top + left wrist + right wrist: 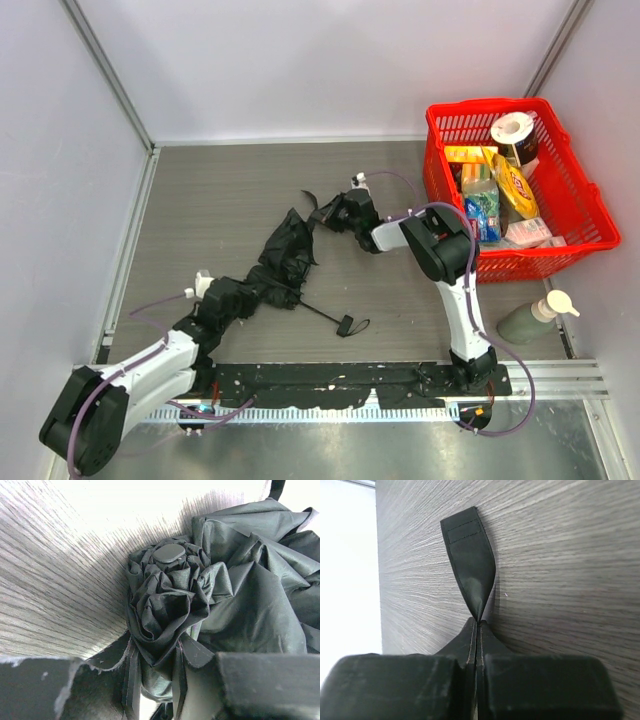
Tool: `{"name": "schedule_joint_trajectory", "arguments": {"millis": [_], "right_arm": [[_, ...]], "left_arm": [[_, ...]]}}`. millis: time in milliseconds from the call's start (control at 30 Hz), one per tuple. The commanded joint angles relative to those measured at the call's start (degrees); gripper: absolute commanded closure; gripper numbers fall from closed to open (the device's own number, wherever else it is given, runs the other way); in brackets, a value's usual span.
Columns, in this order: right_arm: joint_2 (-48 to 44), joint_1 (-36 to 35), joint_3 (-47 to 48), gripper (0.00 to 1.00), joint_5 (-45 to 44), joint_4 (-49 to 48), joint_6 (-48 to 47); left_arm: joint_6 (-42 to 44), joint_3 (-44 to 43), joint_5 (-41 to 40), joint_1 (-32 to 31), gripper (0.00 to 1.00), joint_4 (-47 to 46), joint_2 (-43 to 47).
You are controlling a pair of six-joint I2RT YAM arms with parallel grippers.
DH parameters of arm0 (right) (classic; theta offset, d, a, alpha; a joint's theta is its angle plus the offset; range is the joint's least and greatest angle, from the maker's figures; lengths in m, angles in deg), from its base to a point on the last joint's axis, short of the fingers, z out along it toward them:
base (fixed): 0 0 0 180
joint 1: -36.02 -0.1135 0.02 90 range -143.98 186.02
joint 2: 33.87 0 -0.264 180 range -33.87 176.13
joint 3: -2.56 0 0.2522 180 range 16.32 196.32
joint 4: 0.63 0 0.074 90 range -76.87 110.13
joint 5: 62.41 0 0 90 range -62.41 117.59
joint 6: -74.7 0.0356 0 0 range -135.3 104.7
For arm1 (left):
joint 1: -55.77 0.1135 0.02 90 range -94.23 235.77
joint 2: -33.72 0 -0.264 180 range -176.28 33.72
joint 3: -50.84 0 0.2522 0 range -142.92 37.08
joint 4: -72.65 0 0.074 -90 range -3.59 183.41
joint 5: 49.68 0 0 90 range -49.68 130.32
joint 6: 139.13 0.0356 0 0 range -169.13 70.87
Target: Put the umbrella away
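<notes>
Your right gripper [477, 680] is pressing its fingers [395, 685] together on the umbrella's closing strap [470, 560], with no gap showing between them. The strap is twisting just above the pinch. Its free end, with a stitched patch, is lying flat on the grey wood-grain table [570, 555]. In the top view, this gripper is sitting at the far end of the umbrella [285, 255], around the middle of the table.

Your left gripper [165, 695] is clamping a bunched fold of the black canopy [250, 605] between its fingers. It is gripping just below the round cap [169, 553] at the umbrella's tip. The fabric is gathering into a tight rosette around that cap and spilling to the right in loose folds.

From above, the umbrella is lying crumpled on the table, running diagonally between the two grippers: its near end is at the left one and its far end at the right one. A thin shaft [318, 308] is sticking out of the fabric toward the near edge. It is ending in a small handle [345, 325] with a loop, which is resting on the table apart from both grippers.

A red basket [570, 258] is standing at the far right, holding packets and a roll of paper [513, 128]. The umbrella is lying outside it. A green pump bottle [530, 320] is standing just in front of the basket.
</notes>
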Motion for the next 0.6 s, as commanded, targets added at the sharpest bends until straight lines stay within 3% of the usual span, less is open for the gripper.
{"name": "schedule_joint_trajectory", "arguments": {"millis": [0, 33, 67, 133, 200, 367, 433, 467, 567], "right_arm": [[-3.24, 1.23, 3.54, 0.97, -3.35, 9.32, -11.55], [-3.33, 1.32, 4.87, 0.92, -2.83, 12.77, -15.83], [-3.59, 1.32, 8.45, 0.73, -2.65, 22.63, -17.53], [-4.99, 1.32, 11.89, 0.5, -1.95, 34.96, -24.64], [-9.02, 1.41, 10.08, 0.36, -4.65, 41.86, -31.49], [-24.48, 2.55, -1.51, 0.3, -5.37, 45.76, -36.7], [-28.97, 2.55, -6.07, 0.32, 0.66, 43.06, -38.19], [-30.21, 1.94, -7.85, 0.33, 8.17, 40.86, -39.42], [-31.98, 1.59, -13.13, 0.36, 20.62, 29.36, -38.91]], "left_arm": [[1.1, -1.33, -0.31, -0.05, 1.0, 6.05, -2.64], [0.75, -1.77, 0.04, 0.03, 1.0, 6.92, -3.08], [0.31, -2.12, 0.3, 0.21, 1.0, 7.98, -3.34], [-0.14, -2.56, 0.83, 0.39, 1.0, 8.16, -3.35], [-0.49, -2.56, 0.49, 0.48, 1.0, 9.83, -2.73], [-0.05, -2.91, 0.13, 0.48, 1.0, 10.88, -2.2], [-0.14, -2.65, 0.22, 0.48, 1.0, 11.33, -1.94], [-0.14, -2.56, 0.22, 0.48, 1.0, 11.24, -1.5], [0.04, -2.56, 0.04, 0.48, 1.0, 11.68, -1.15]]}}
